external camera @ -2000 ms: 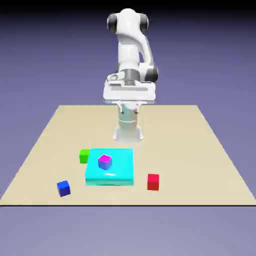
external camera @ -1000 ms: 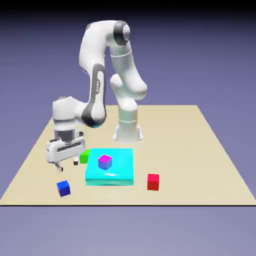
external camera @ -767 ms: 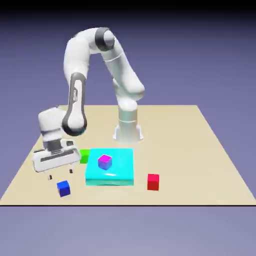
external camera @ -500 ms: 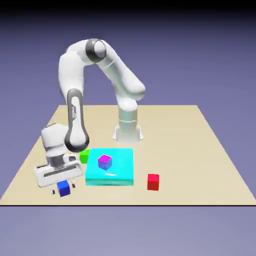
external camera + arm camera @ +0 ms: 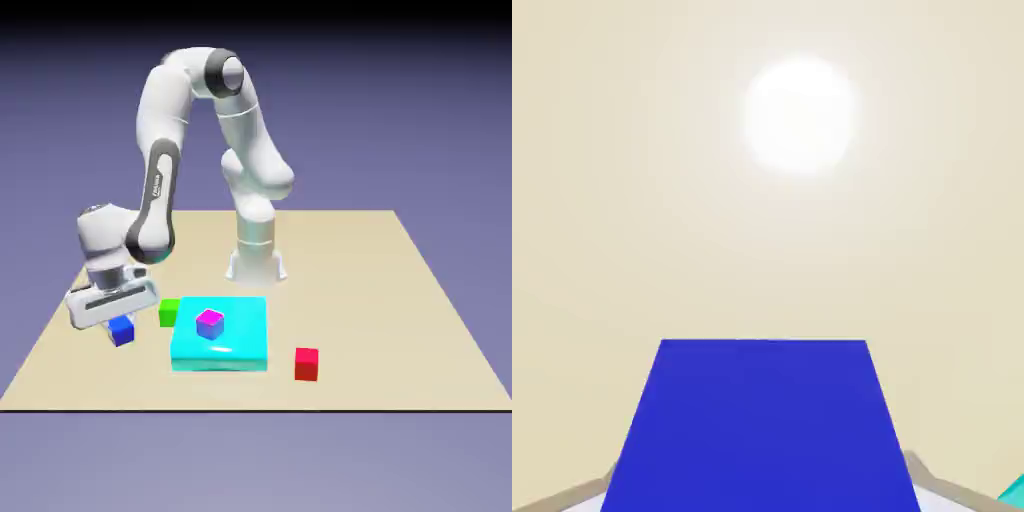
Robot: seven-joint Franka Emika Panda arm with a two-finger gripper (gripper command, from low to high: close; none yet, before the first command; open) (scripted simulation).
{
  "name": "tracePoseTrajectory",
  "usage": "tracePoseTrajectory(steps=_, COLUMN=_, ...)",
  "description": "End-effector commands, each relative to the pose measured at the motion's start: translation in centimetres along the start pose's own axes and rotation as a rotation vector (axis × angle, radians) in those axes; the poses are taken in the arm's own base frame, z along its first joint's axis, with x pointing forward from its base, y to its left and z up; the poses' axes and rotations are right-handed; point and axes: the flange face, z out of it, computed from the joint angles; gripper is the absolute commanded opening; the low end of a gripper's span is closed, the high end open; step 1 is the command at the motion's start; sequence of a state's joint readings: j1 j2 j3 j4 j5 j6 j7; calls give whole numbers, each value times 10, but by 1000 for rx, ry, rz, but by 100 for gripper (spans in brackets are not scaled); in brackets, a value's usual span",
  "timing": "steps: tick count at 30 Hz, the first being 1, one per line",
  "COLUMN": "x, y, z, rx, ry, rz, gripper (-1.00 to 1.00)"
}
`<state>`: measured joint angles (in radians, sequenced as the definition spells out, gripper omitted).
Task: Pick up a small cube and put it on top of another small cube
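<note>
My gripper (image 5: 120,328) is shut on the small dark-blue cube (image 5: 123,331) and holds it a little above the table, at the exterior view's left. In the hand view the dark-blue cube (image 5: 762,425) fills the lower middle, and the grey fingertips (image 5: 944,486) only peek out on either side of it. A green cube (image 5: 168,312) rests on the table just to the right of the held cube. Further right, near the table's front, sits a red cube (image 5: 306,364).
A flat cyan block (image 5: 240,345) lies mid-table with a small magenta cube (image 5: 209,323) on top; its corner (image 5: 1015,492) shows in the hand view. The tan table (image 5: 380,300) extends to the right, and the robot's base (image 5: 256,262) stands behind the block.
The arm swung to the exterior view's left, came down over the dark-blue cube and shut on it. It has since risen with the cube, which is now off the table.
</note>
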<state>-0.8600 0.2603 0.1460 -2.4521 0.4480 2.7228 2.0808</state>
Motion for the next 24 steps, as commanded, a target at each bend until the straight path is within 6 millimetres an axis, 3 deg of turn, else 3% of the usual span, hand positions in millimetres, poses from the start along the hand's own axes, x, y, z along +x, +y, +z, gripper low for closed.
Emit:
tracePoseTrajectory(steps=1, x=6, y=-1, z=-4, rx=3, ry=12, rz=-19, gripper=-100)
tracePoseTrajectory(steps=14, x=76, y=3, z=-55, rx=-32, ry=79, rz=-239, gripper=-100)
tracePoseTrajectory(steps=24, x=126, y=27, z=-66, rx=-173, ry=32, rz=-407, gripper=-100)
